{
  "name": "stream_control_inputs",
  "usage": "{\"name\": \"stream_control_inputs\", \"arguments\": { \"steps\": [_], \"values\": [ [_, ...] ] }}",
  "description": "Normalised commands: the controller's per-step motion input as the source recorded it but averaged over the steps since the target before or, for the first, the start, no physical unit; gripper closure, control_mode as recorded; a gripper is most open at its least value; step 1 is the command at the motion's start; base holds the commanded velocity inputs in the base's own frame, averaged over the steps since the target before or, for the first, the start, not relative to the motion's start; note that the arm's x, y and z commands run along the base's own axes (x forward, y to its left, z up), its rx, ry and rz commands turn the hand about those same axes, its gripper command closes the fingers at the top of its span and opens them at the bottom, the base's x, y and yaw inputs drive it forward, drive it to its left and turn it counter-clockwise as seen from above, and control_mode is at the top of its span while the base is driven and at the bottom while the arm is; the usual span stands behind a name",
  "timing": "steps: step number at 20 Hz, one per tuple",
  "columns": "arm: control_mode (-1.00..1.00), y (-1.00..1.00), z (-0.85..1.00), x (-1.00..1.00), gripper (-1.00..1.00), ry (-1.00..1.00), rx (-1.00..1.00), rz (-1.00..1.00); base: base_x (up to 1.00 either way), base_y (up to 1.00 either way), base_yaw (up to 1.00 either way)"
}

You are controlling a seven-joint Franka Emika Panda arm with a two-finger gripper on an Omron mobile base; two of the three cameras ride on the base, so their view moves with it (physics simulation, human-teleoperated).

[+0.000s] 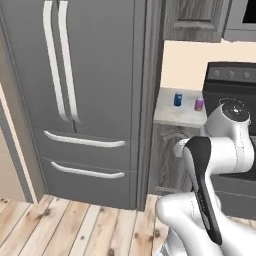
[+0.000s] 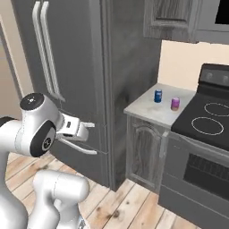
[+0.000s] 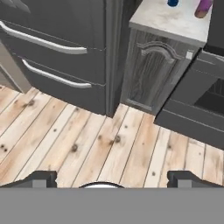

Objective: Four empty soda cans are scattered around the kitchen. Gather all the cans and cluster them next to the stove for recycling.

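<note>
Blue soda can and purple soda can stand near each other on the counter beside the stove. Gripper empty, jaws apart. Two cans likely remain; next means driving off to search.

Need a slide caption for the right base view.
Blue can and purple can stand apart on the counter beside the stove; open gripper empty.
</note>
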Motion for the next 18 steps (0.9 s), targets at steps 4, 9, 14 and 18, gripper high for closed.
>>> {"name": "stream_control_inputs", "arguments": {
  "steps": [4, 9, 14, 18],
  "values": [
    [1.0, 0.0, 0.0, 0.0, -1.0, 0.0, 0.0, 0.0, 0.0, 0.0, 0.5],
    [1.0, 0.0, 0.0, 0.0, -1.0, 0.0, 0.0, 0.0, 0.0, 0.0, 0.5],
    [1.0, 0.0, 0.0, 0.0, -1.0, 0.0, 0.0, 0.0, -0.04, 0.0, 0.5],
    [1.0, 0.0, 0.0, 0.0, -1.0, 0.0, 0.0, 0.0, -0.03, 0.02, 0.5]
  ]
}}
